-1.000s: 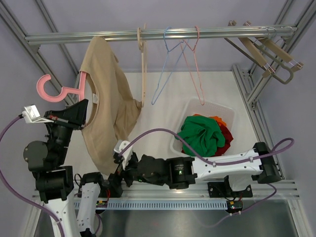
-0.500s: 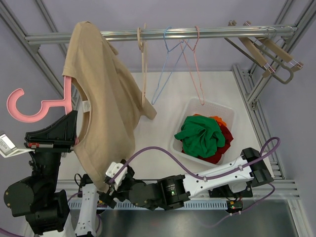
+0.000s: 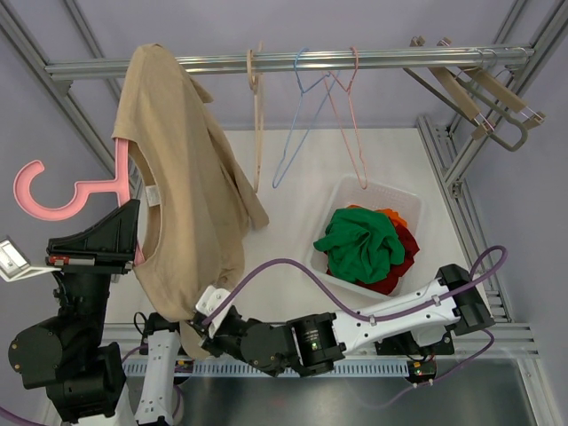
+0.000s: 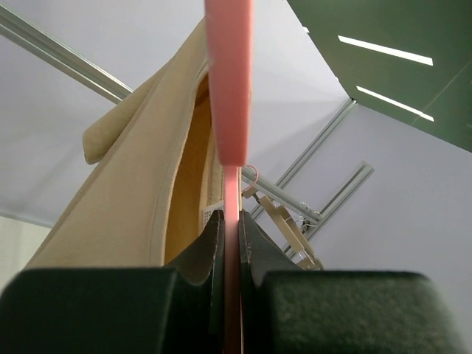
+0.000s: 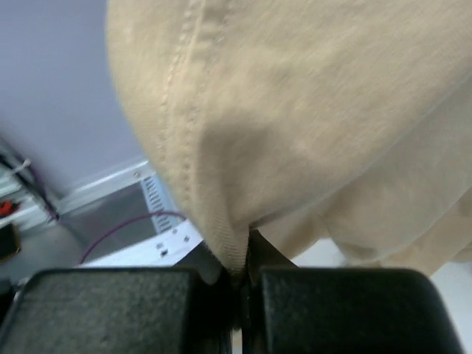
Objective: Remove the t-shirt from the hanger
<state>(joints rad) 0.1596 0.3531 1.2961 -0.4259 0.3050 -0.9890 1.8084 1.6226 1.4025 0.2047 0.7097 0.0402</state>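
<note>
Gripping the pink hanger (image 4: 229,74) high in my left jaws lets my right jaws, clamped on the t-shirt (image 3: 182,177), drag it down.

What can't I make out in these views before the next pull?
Top view: arms of the pink hanger, hidden inside the t-shirt.
Top view: fingertips of the right gripper, covered by the hem.
Right wrist: fabric fills most of the frame.
Left wrist: the hanger's far end, cut off by the top edge.
</note>
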